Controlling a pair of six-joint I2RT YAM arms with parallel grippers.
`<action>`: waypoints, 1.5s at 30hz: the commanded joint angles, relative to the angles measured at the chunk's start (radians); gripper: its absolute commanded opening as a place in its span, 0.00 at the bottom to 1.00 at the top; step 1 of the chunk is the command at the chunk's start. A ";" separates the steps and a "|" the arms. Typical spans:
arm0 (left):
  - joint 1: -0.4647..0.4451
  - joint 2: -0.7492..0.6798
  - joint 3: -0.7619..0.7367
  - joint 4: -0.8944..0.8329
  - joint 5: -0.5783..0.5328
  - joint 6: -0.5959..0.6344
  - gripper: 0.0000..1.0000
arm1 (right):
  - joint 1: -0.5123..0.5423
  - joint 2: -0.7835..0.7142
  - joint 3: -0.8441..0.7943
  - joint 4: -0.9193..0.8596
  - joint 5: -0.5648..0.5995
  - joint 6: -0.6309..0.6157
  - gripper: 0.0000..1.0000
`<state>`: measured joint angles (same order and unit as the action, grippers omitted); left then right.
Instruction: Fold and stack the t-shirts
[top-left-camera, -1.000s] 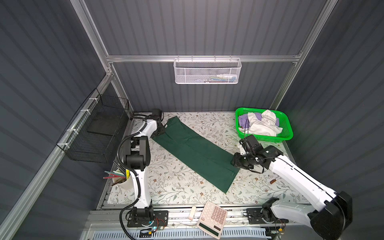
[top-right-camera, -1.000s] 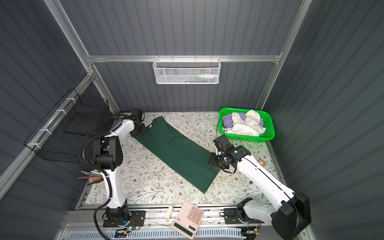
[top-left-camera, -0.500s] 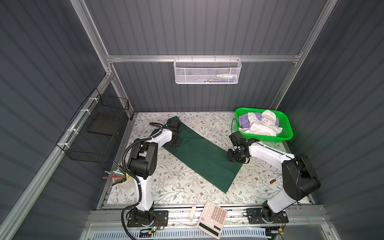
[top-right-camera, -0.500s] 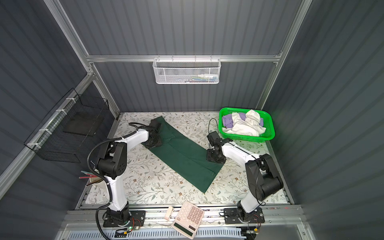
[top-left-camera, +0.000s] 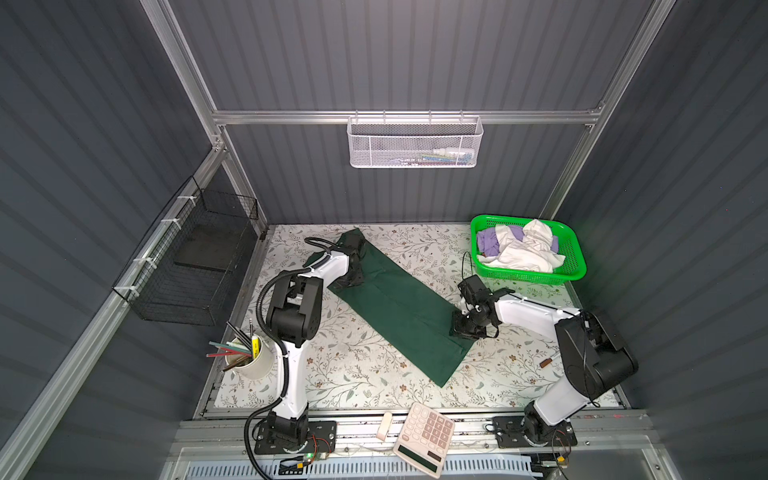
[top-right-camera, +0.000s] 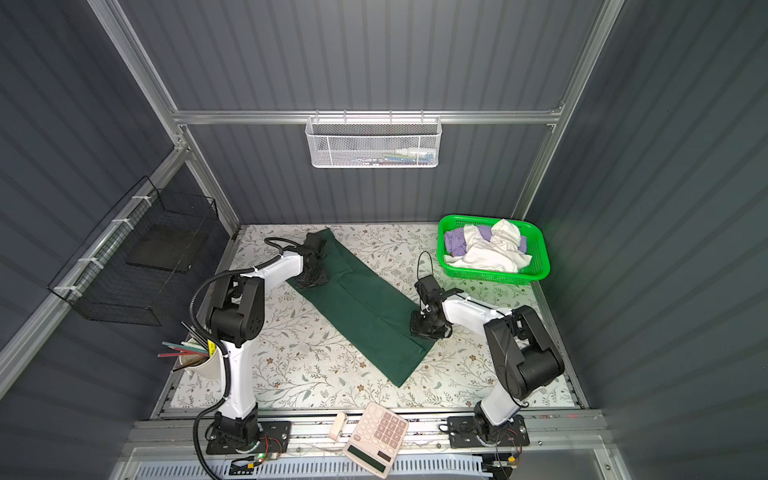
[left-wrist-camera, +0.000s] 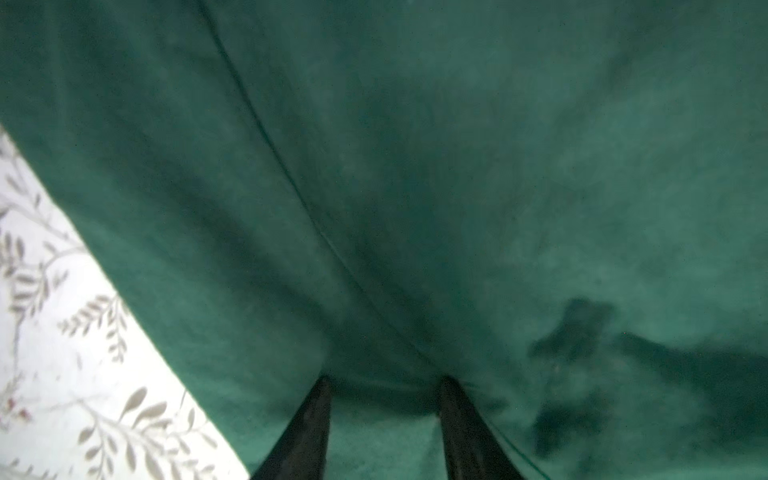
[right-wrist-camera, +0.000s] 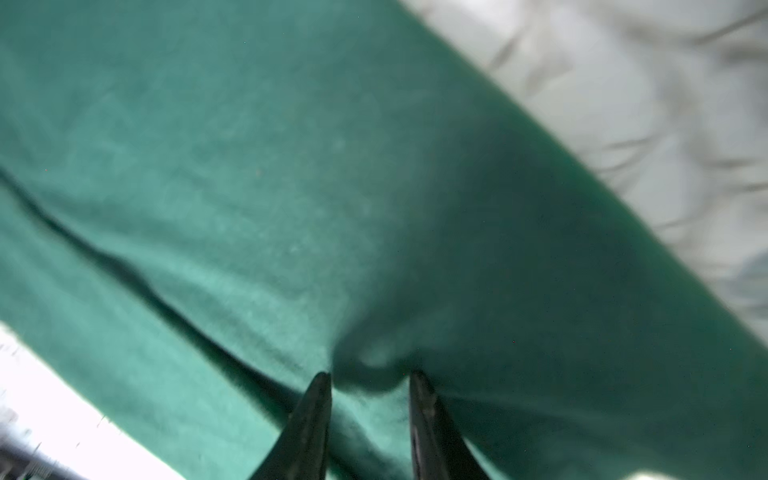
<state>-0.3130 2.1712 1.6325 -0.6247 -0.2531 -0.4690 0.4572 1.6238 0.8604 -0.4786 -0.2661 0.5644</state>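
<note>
A long, dark green cotton t-shirt, folded lengthwise into a narrow strip, lies flat on the floral-patterned table. It runs slantwise from the left part of the far edge toward the middle of the near edge.

The left pincer points down onto the strip's far end, at the side facing the table's left edge. In the left wrist view its black fingertips stand spread, both touching the green cloth, with a straight seam line running between them.

The right pincer is set on the strip's right-hand edge, close to its near end. In the right wrist view this pincer is spread too, though more narrowly, and a small pucker of the green cloth is gathered between the tips. The view is blurred.

A bright green plastic mesh basket stands in the far right corner of the table. It holds a crumpled white t-shirt and a lavender t-shirt, both unfolded.
</note>
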 joint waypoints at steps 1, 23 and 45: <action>0.012 0.096 0.036 0.024 0.090 0.097 0.45 | 0.060 0.009 -0.079 -0.014 -0.147 0.020 0.34; 0.009 0.428 0.544 0.154 0.482 0.230 0.47 | 0.442 0.040 0.034 0.119 -0.283 0.211 0.35; -0.046 -0.828 -0.781 0.034 0.589 -0.066 0.47 | 0.091 -0.464 -0.211 -0.082 0.033 0.163 0.61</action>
<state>-0.3466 1.4200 0.9840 -0.4732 0.2489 -0.4530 0.5636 1.1606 0.6765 -0.5560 -0.2214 0.7605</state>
